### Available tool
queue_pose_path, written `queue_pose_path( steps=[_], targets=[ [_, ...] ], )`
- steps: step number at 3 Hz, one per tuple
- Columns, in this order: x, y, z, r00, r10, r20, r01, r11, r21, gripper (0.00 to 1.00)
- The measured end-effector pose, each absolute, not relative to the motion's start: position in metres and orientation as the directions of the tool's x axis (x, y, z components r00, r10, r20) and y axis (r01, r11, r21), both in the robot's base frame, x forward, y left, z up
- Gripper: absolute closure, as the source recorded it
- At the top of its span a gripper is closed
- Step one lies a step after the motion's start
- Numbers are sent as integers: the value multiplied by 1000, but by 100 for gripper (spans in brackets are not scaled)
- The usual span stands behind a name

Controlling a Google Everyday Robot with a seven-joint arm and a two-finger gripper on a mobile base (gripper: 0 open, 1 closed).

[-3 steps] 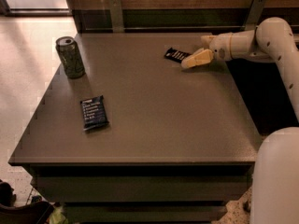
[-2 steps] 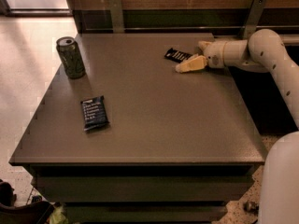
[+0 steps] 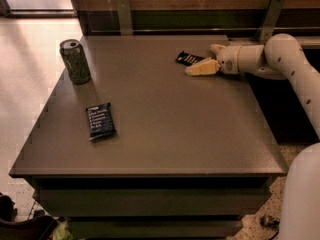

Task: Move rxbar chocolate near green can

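Note:
The rxbar chocolate (image 3: 189, 59) is a slim black wrapper with white lettering, lying flat at the back right of the table. My gripper (image 3: 202, 59) is right beside it, low over the table, reaching in from the right. It is open, with one cream finger (image 3: 201, 67) in front of the bar's right end and the other finger (image 3: 216, 48) behind it. The green can (image 3: 75, 61) stands upright at the back left of the table, far from the bar.
A wider dark blue bar wrapper (image 3: 100, 120) lies flat on the left half of the brown table (image 3: 175, 134). A wooden wall with metal brackets (image 3: 270, 14) runs behind the table. My white arm (image 3: 290, 64) hangs over the right edge.
My gripper has shifted slightly left and lower toward the rxbar chocolate, and the arm has swung with it. The bar, can and blue wrapper have not moved.

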State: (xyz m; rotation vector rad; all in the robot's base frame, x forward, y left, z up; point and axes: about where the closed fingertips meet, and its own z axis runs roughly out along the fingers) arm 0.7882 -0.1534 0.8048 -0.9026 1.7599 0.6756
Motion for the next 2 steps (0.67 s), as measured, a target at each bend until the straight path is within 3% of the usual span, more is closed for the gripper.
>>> queue_pose_path(
  steps=[1, 2],
  targets=[
    [788, -153, 811, -217, -263, -940, -825, 564, 32, 69],
    [788, -153, 814, -217, -263, -940, -825, 564, 32, 92]
  ],
)
